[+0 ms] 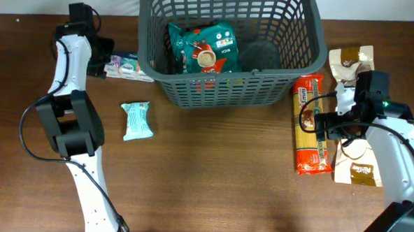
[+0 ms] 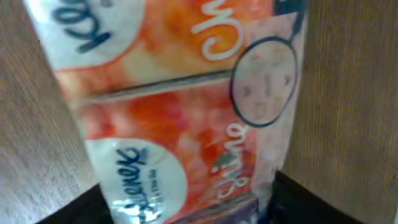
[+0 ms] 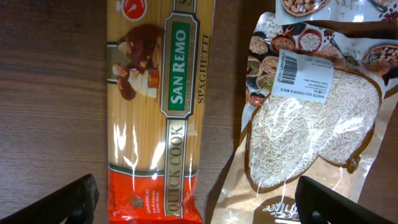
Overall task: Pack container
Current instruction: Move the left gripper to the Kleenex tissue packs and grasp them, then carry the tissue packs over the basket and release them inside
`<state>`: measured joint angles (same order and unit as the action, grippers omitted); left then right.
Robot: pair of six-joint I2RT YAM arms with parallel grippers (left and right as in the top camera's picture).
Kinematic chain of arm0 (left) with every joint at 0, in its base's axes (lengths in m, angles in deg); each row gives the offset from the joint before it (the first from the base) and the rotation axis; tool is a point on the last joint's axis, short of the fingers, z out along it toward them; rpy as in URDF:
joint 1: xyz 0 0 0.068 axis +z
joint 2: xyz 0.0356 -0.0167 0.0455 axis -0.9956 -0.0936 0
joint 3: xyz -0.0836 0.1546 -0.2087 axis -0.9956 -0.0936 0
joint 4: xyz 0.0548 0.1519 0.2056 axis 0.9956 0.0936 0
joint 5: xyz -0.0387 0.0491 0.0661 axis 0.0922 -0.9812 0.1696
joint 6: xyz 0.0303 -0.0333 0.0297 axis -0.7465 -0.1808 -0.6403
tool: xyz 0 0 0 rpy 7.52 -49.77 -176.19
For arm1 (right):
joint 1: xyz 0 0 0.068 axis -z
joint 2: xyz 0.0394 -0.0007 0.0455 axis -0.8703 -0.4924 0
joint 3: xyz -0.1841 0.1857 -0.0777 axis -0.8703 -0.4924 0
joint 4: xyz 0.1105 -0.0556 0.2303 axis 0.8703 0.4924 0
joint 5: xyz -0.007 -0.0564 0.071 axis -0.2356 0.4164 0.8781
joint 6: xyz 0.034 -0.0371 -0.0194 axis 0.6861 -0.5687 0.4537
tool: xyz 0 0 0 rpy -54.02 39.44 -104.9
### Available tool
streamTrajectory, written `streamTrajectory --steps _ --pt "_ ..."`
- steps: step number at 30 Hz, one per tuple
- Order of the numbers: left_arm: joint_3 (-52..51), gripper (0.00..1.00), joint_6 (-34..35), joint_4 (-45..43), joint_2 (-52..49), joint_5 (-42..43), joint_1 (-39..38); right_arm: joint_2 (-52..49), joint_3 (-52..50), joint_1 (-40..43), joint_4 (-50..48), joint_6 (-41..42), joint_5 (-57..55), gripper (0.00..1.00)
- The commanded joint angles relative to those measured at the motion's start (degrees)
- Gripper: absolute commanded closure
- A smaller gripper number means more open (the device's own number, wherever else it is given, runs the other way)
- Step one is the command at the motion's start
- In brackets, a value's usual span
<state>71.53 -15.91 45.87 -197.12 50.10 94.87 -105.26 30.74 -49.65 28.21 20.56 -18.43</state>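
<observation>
Basket [image 1: 229, 89] is sitting at the far middle of the worktop [image 1: 218, 172], with a green packet [image 1: 203, 49] lying inside it. The left gripper [image 1: 106, 62] is reaching over a tissue pack [image 2: 180, 106] just left of the basket; the pack is lying between its dark fingers [image 2: 68, 205], but whether they are squeezing it cannot be told. A teal packet [image 1: 137, 120] is lying nearer, apart from both. The right gripper [image 3: 199, 211] is hovering wide open, gripping nothing, above a spaghetti packet [image 3: 158, 106] and a rice pouch [image 3: 311, 124] lying side by side right of the basket.
</observation>
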Motion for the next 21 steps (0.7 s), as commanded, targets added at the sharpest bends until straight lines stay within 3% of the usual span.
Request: streamTrajectory --steps 1,4,10,16,21 --pt "-1.03 0.4 -0.22 2.62 -3.08 -0.02 0.04 -0.33 1.11 0.44 -0.15 -0.42 0.59 0.01" --pt "-1.03 0.68 -0.22 3.3 -3.08 0.0 0.04 -0.33 1.11 0.44 -0.15 -0.42 0.59 0.01" --pt "-1.01 0.97 -0.5 4.85 -3.06 0.24 0.04 -0.33 1.14 0.44 -0.15 -0.39 0.59 0.01" --pt "1.68 0.98 -8.59 5.05 -2.95 5.7 0.83 -0.33 1.11 0.44 -0.15 -0.39 0.57 0.01" --pt "11.72 0.98 -19.12 8.02 -2.93 10.99 2.29 -0.33 1.14 0.44 -0.15 -0.39 0.59 0.01"
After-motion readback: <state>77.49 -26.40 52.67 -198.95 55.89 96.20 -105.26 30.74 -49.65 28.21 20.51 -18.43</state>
